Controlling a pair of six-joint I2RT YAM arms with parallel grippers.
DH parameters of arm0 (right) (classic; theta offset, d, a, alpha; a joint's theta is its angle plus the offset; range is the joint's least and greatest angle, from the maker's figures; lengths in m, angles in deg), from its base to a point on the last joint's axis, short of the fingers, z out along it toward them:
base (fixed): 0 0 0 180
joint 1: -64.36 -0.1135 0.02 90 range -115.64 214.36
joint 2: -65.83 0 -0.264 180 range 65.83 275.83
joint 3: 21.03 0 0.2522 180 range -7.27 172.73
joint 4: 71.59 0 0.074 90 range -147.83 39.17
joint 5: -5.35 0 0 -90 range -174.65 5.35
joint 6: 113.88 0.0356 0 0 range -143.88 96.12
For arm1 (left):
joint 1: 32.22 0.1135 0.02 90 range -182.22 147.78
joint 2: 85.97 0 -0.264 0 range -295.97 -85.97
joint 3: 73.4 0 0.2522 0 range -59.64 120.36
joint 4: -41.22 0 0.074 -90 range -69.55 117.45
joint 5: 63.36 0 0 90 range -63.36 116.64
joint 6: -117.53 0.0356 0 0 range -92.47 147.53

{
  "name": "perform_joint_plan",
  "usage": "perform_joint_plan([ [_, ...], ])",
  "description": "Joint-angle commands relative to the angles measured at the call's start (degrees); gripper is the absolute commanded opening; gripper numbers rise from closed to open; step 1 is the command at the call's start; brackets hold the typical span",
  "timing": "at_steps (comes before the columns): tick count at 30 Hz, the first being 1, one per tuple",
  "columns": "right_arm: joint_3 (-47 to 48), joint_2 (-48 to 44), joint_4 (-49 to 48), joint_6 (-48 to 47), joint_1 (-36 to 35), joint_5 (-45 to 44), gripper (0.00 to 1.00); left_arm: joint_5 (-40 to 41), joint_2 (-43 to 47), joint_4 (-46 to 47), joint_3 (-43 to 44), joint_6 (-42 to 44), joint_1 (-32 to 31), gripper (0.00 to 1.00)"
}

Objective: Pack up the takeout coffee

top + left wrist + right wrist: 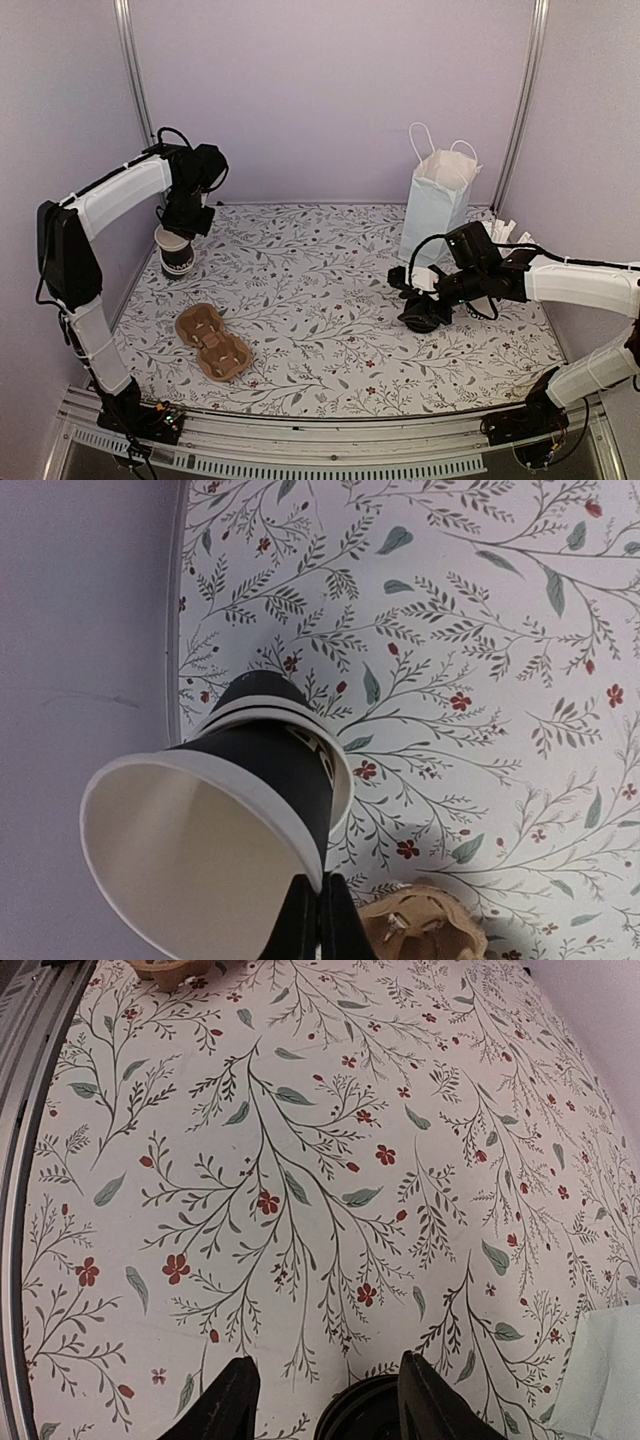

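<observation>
Pinching one cup, left tool; no lid.

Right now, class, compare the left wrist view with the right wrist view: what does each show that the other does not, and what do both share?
Only the left wrist view: the black cup, white inside, its rim pinched by the left gripper. Only the right wrist view: the round black lid between the right gripper's fingers, and a corner of the pale-blue bag. Both: the floral table cover and the brown cup carrier.
</observation>
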Motion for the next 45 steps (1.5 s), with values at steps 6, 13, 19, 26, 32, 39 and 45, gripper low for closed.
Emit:
perform_joint_plan([
  [6,-0.94,-0.77,-1.02,-0.23,-0.39,-0.13,0.5,8.71,-0.26,-1.21,2.95,1.55,2.72,0.0],
  [13,-0.94,-0.39,-1.07,-0.17,-0.41,-0.46,0.5,8.97,-1.3,0.8,4.43,4.29,5.11,0.0],
  [19,-0.94,-0.17,-1.1,-0.23,-0.41,-0.47,0.5,10.42,-2.3,0.67,7.64,4.83,5.12,0.0],
  [26,-0.7,0.38,-1.49,0.03,-0.41,-1.53,0.5,8.59,-1.8,-0.44,17.85,7.1,-3.96,0.0],
  [32,0.58,-1.9,-1.77,2.52,-0.13,-3.6,0.5,-1.8,-2.54,2.37,17.19,11.67,-18.31,0.0],
  [39,1.92,-4.17,3.59,4.23,1.5,-2.63,0.5,-8.92,-6.58,3.02,10.11,11.57,-30.13,0.0],
  [45,-0.28,-6.76,7.29,2.07,3.58,-6.79,0.6,-18.21,-8.73,8.52,8.18,10.87,-35.46,0.0],
])
